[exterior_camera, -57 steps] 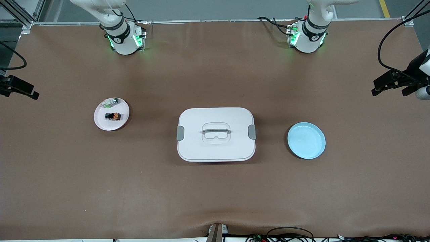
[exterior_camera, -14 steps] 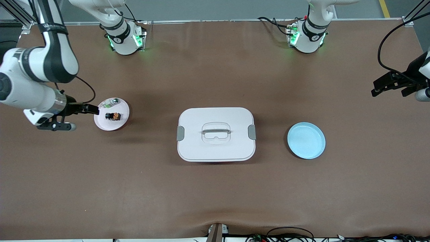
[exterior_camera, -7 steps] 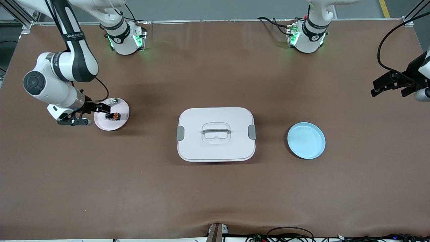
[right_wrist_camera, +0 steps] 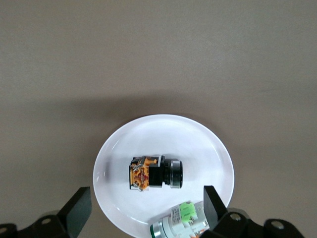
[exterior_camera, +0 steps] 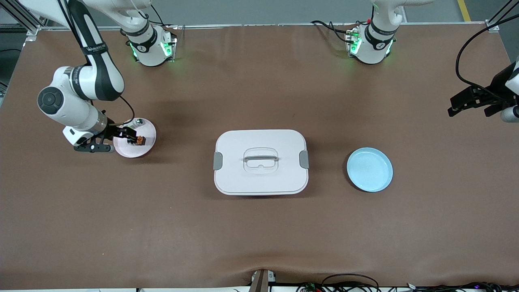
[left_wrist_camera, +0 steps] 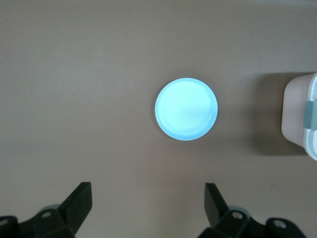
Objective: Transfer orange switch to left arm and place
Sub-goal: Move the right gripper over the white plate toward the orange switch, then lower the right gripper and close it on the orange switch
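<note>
Fingers spread wide, empty — right gripper (exterior_camera: 130,134) over orange switch (right_wrist_camera: 155,173); left gripper (left_wrist_camera: 147,206) likewise.

The box (left_wrist_camera: 301,117) and the green-marked part (right_wrist_camera: 181,225) are cut off by wrist-view edges.

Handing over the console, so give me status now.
Right gripper open over the pink plate, above the orange switch. Left gripper open, waiting high above the blue plate. Box sits between plates.
</note>
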Robot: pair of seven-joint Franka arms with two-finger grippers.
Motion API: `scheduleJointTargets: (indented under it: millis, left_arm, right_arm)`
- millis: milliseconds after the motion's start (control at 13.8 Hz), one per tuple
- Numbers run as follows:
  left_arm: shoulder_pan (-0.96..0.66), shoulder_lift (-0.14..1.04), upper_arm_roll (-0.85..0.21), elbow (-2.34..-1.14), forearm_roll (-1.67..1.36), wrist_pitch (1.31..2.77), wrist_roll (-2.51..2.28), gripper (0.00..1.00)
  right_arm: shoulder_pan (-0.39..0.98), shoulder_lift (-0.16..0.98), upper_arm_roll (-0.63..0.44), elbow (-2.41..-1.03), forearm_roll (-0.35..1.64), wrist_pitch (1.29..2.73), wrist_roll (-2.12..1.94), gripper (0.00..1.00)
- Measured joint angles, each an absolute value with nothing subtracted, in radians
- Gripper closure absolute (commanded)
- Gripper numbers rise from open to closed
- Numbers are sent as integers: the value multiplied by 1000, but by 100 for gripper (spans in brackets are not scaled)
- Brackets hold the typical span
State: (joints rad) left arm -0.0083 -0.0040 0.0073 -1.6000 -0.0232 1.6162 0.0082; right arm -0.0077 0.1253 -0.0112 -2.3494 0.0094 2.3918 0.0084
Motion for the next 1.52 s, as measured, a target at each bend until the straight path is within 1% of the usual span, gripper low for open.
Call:
scheduleJointTargets:
  millis: [289,506,796,1519]
  left_arm:
    - [-8,-4,7,-1600,-23,1616,8,0]
    - [-8,-4,7,-1600,-23,1616,8,0]
    - [-8,-4,7,-1600,-23,1616,8,0]
    - [-8,-4,7,-1600,-23,1616,8,0]
  right_arm:
    - [-7,178,-11,-2358,9,2438,8,0]
    - [-4,206,-11,-2384,8,2509,8,0]
    - [-3,240,-11,-2403,6,2563,8,0]
    - [-3,286,-11,-2408,1,2585,8,0]
